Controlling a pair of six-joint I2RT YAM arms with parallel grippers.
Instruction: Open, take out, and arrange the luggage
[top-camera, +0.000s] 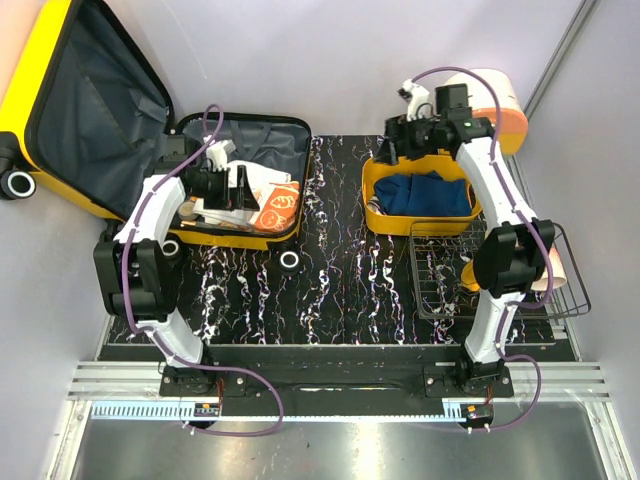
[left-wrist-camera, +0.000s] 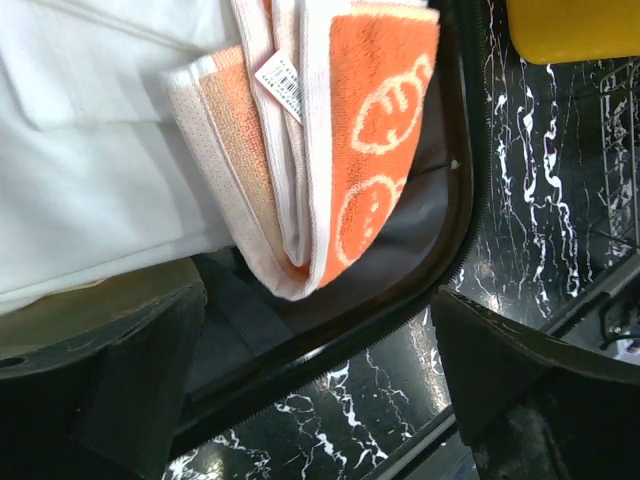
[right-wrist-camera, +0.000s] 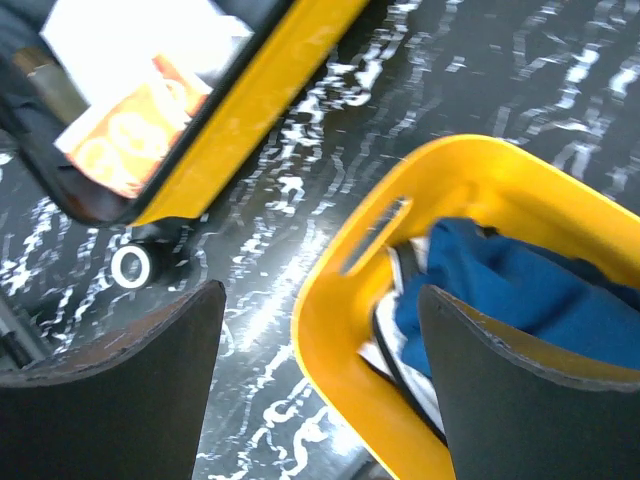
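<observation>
Left pincer (left-wrist-camera: 320, 385) wide, empty, over luggage (top-camera: 240, 238); right pincer (right-wrist-camera: 320, 395) wide, empty, over basket (right-wrist-camera: 330, 335)

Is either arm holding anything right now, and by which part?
Nothing is held. The left gripper hangs with jaws open over the orange towel in the luggage; the right gripper hangs open over the rim of the yellow basket.

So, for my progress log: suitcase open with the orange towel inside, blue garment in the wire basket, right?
No: the blue garment sits in the yellow plastic basket, per the top view. The suitcase is open, orange towel inside.
</observation>
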